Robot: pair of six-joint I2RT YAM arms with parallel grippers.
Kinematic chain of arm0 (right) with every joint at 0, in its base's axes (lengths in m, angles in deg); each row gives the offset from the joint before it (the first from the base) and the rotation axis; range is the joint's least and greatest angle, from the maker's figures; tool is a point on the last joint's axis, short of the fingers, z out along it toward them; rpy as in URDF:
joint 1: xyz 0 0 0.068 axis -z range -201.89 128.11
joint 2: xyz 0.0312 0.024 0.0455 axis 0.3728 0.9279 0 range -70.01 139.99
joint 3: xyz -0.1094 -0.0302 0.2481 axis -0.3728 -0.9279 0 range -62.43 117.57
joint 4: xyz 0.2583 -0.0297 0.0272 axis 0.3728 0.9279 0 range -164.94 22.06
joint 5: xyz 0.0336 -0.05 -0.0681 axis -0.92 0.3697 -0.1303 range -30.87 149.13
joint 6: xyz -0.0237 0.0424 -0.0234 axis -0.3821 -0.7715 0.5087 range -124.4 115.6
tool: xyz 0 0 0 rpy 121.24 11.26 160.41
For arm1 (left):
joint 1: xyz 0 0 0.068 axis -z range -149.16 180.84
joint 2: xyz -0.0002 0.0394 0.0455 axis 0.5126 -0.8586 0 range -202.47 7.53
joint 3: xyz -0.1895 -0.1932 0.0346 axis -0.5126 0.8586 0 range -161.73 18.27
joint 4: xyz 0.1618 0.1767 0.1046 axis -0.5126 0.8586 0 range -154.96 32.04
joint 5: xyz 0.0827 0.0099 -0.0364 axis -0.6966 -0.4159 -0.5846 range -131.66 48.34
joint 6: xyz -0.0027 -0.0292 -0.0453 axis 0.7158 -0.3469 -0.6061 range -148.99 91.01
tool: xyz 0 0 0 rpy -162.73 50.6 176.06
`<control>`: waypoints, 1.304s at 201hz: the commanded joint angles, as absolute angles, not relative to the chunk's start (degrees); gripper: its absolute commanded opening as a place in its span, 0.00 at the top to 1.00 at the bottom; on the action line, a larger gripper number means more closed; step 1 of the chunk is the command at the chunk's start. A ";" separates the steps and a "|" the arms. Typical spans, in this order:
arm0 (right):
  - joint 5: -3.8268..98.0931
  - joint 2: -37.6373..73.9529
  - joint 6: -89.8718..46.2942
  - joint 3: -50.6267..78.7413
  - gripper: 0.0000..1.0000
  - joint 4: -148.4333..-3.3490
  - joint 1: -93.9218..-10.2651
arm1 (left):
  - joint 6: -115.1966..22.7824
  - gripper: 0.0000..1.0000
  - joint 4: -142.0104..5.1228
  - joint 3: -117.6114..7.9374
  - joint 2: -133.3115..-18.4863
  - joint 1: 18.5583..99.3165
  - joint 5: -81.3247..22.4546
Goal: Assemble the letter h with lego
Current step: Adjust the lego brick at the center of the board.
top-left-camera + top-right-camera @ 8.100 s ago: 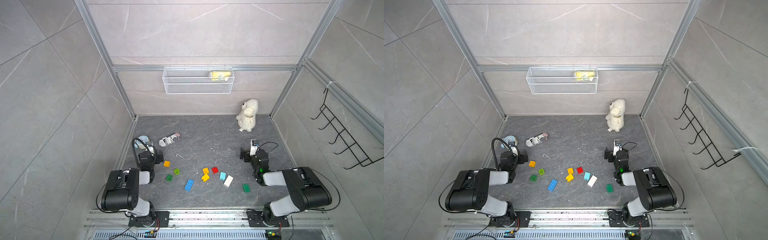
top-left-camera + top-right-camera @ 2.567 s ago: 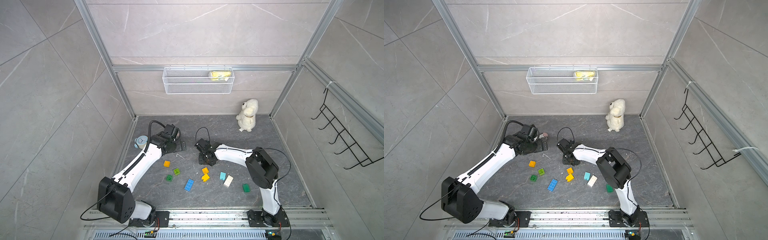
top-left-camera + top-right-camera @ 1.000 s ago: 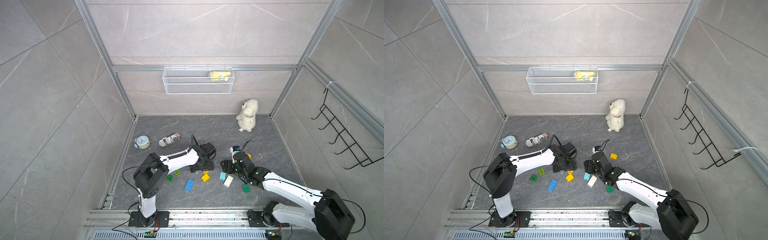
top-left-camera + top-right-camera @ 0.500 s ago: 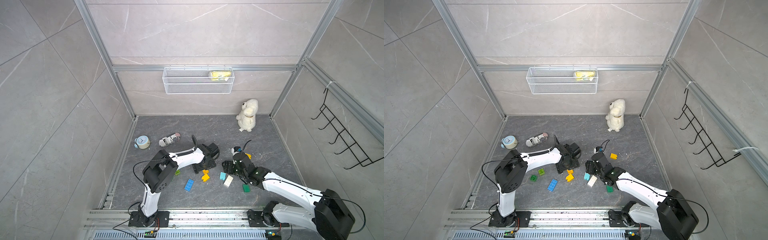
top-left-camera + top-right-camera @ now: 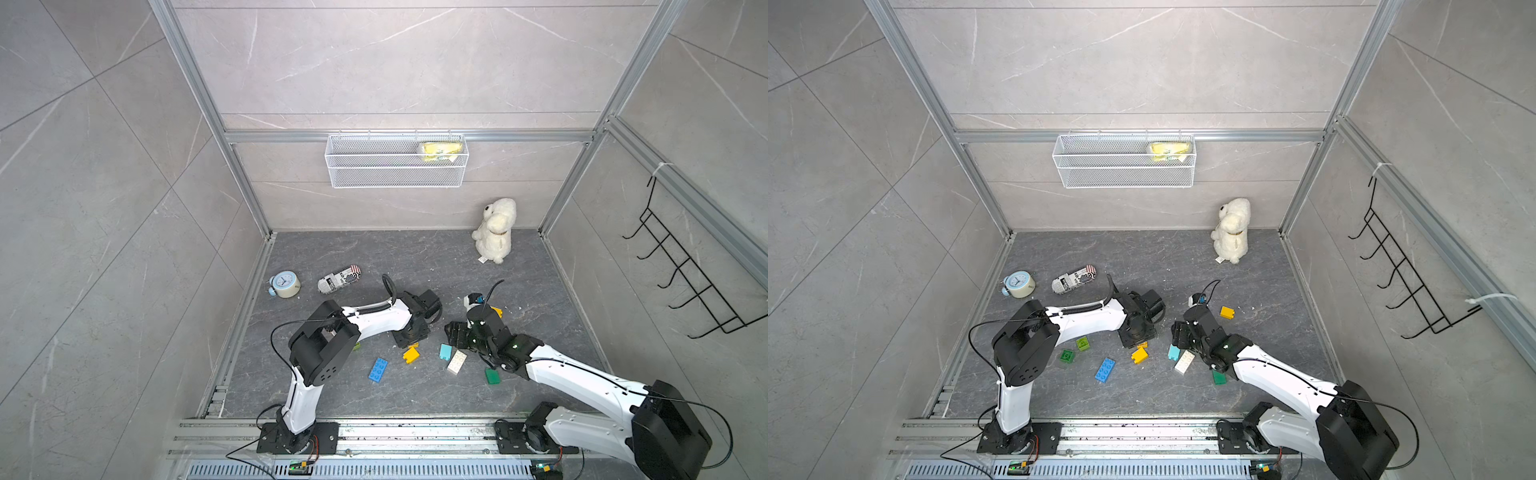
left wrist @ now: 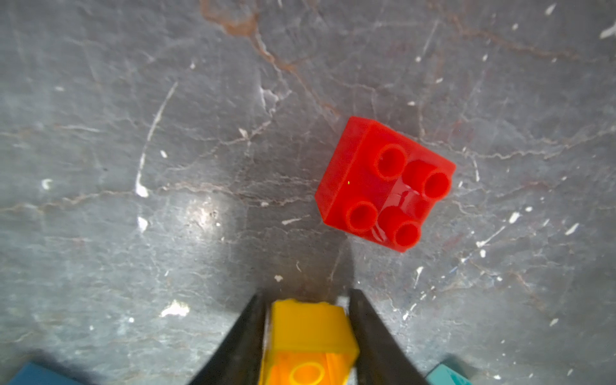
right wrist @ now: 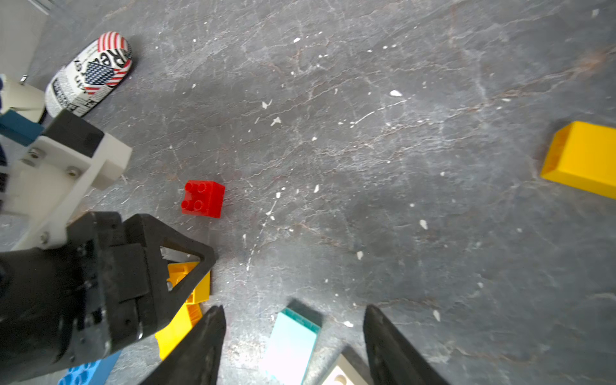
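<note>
Wire basket [image 5: 374,176] holds yellow packet [image 5: 440,149]; left end effector [image 6: 306,300] pinches orange brick [image 6: 310,328]; right end effector [image 7: 294,310] spread, empty.

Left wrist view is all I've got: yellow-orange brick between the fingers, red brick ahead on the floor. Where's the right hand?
Observer: The right hand is open, with the light blue brick on the floor below its fingers, untouched.
Operator: Any more yellow near me?
Observer: Yes. A second yellow brick lies on the floor right next to the yellow-orange brick in the left hand.
Operator: Greens?
Observer: A lime brick and a green brick sit side by side next to the left arm, on the side toward its base.
</note>
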State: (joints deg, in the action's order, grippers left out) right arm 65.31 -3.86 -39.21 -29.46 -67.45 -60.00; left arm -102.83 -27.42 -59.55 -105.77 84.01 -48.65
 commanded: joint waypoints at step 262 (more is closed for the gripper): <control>38.73 -4.48 -40.75 -39.90 0.53 -101.83 -58.04 | -106.50 0.72 -65.60 -36.40 -79.53 81.25 -33.27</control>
State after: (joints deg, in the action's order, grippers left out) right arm 32.57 -2.63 -43.08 -38.99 -105.53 -58.49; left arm -105.41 -64.01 -36.52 -80.80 80.46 -35.47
